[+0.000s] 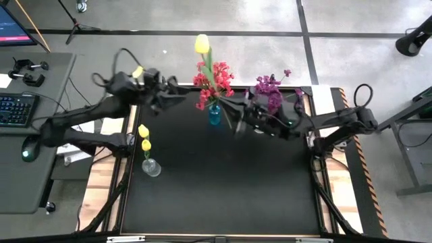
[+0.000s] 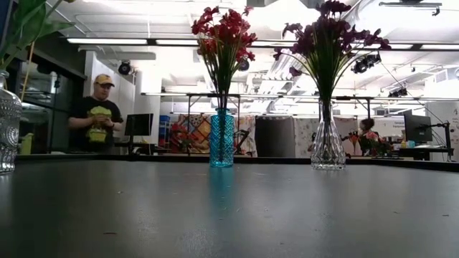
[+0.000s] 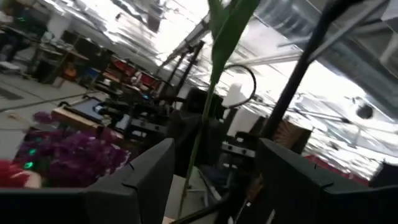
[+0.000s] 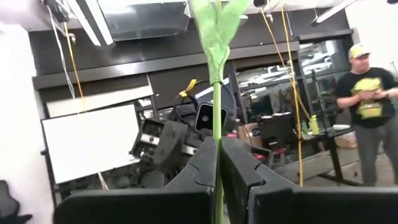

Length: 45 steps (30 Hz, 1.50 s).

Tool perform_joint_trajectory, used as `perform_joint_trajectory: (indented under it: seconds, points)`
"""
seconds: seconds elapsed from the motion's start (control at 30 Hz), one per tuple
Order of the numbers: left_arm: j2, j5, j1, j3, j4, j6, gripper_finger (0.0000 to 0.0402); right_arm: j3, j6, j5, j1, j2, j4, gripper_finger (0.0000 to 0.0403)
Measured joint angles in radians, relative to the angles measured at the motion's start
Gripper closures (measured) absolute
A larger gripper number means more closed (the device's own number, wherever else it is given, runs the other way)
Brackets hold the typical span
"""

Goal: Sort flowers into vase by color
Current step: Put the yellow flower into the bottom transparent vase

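My right gripper [image 1: 235, 121] [image 4: 217, 146] is shut on a yellow tulip-like flower [image 1: 201, 44], just right of the blue vase [image 1: 214, 116] [image 2: 221, 140] that holds the red-pink flowers [image 1: 214, 77] [image 2: 224, 32]. The purple flowers [image 1: 270, 91] [image 2: 330, 39] stand in a clear vase [image 2: 328, 147] at the far right. A second clear vase [image 1: 150, 167] [image 2: 7, 122] on the left holds two yellow buds [image 1: 144, 137]. My left gripper [image 1: 185, 96] [image 3: 214, 155] hovers open left of the blue vase; in its wrist view the green stem [image 3: 198, 134] shows in the gap between its fingers. My right gripper pinches the yellow flower's thin green stem [image 4: 217, 124] between its two shut fingers, at the stem's lower part. The stem rises out of the fingers to a leaf [image 4: 217, 28]. The flower is lifted clear, its bloom above the red cluster in the high view.
The three vases stand on a black table top [image 1: 223, 196] with wooden side strips. A desk with a keyboard [image 1: 15, 108] lies beyond the left edge. A person [image 2: 98, 107] [image 4: 367, 102] stands in the room behind the far edge.
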State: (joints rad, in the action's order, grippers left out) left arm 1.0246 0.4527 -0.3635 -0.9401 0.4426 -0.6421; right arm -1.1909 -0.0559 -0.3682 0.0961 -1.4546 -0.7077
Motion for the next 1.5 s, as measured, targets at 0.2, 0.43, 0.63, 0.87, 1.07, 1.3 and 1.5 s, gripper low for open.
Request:
perform_joint_trajectory:
  seconds: [0.2,0.43,0.63,0.87,1.07,1.3,1.5]
  points:
    - [0.131,-0.054,0.041,0.000,0.109,0.016,0.0187,-0.099,-0.031,0.045,-0.020,-0.113,0.005,0.0403]
    - [0.165,-0.045,0.040,0.000,0.222,-0.029,0.0187,-0.166,-0.014,0.030,-0.015,-0.169,0.013,0.0403]
    - [0.137,-0.042,0.043,0.000,0.262,0.024,0.0187,-0.166,-0.015,-0.022,-0.015,-0.170,0.009,0.0403]
    - [0.126,-0.091,0.045,0.000,0.259,0.053,0.0187,-0.166,-0.096,0.004,-0.013,-0.170,0.056,0.0403]
    - [0.139,-0.120,0.078,0.000,0.259,0.080,0.0187,-0.166,-0.146,0.000,-0.003,-0.209,0.057,0.0403]
    - [0.139,-0.139,0.104,0.000,0.259,0.101,0.0187,-0.165,-0.147,-0.017,0.011,-0.226,0.052,0.0403]
    - [0.111,-0.131,0.094,0.000,0.259,0.097,0.0200,-0.165,-0.128,-0.030,0.019,-0.226,0.041,0.0403]
